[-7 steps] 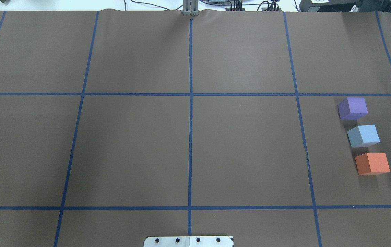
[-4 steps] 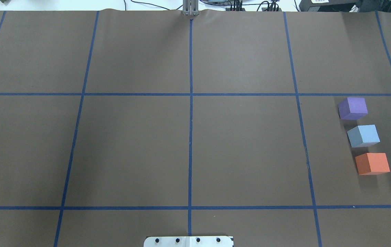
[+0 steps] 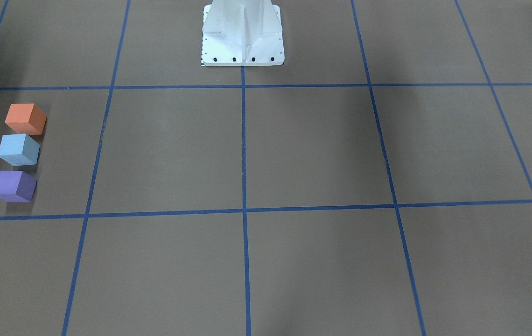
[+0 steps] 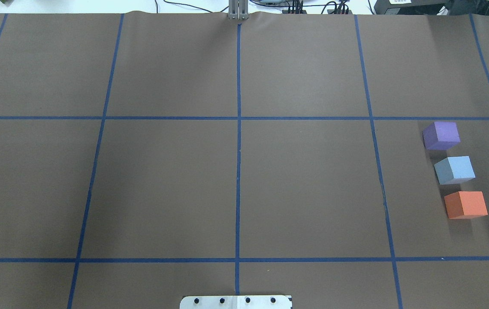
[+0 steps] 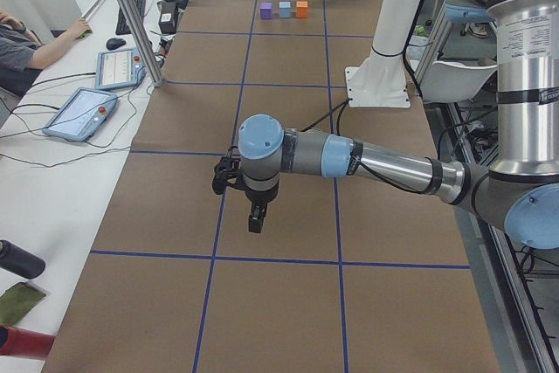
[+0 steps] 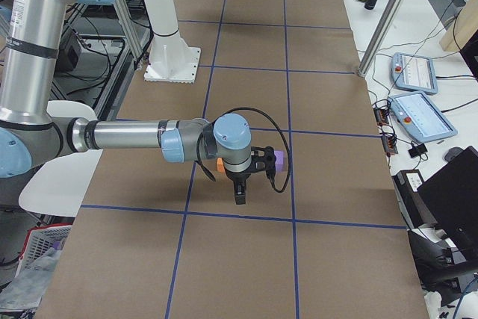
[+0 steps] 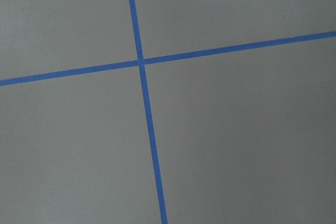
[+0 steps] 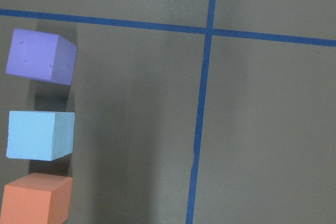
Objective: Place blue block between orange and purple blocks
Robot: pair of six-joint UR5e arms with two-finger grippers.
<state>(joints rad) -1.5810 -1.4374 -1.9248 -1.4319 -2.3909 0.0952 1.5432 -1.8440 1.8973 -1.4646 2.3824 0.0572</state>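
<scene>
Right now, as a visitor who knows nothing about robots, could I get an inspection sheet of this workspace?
Surface: table covered in brown paper, with a grid of blue tape.
Job's things: purple block, blue block and orange block stand in one row, blue in the middle, with narrow gaps either side.
Clutter: nothing seen.
Jaws: those of the left arm and right arm show only in side views; open or shut cannot be told.
Cables: a black cable loops at the right arm's wrist; more cables lie beyond the table's far edge.
Surroundings: white pedestal; control tablets and a seated person at a side bench.
</scene>
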